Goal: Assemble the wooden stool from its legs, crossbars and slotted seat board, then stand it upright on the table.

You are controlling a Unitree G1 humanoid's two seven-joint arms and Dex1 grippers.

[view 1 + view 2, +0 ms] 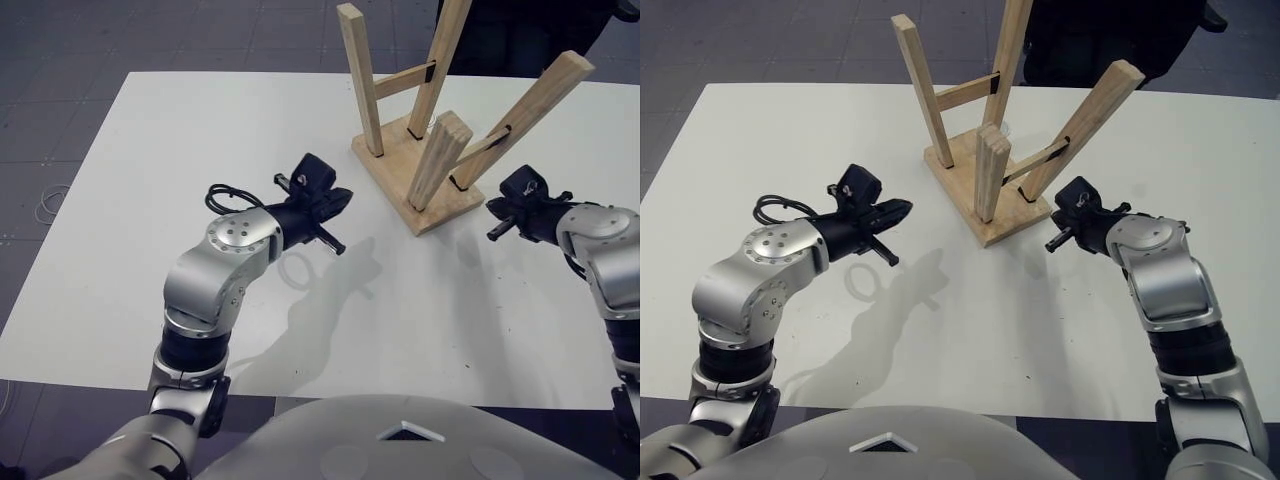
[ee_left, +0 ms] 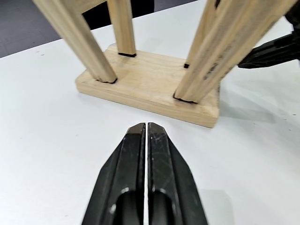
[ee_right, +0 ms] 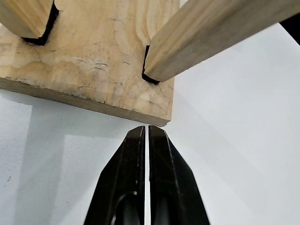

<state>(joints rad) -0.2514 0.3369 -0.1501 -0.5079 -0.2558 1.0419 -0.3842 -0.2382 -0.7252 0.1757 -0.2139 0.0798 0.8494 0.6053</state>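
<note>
The wooden stool stands upside down on the white table [image 1: 110, 220], its seat board [image 1: 405, 178] flat on the surface. Its legs [image 1: 361, 82] point up and splay outward, joined by crossbars [image 1: 402, 80]. My left gripper [image 1: 343, 197] hovers just left of the seat board, shut with nothing in it. In the left wrist view, its fingertips [image 2: 144, 127] point at the board's long edge [image 2: 154, 105] from a short gap. My right gripper [image 1: 492, 207] is shut and empty, its tip [image 3: 144, 129] almost touching the board's near right corner [image 3: 159, 119].
The stool sits toward the middle of the table's far part. Wide bare tabletop lies to the left and in front of both arms. A black cable loop [image 1: 225, 195] rides on my left forearm. The far table edge runs just behind the stool.
</note>
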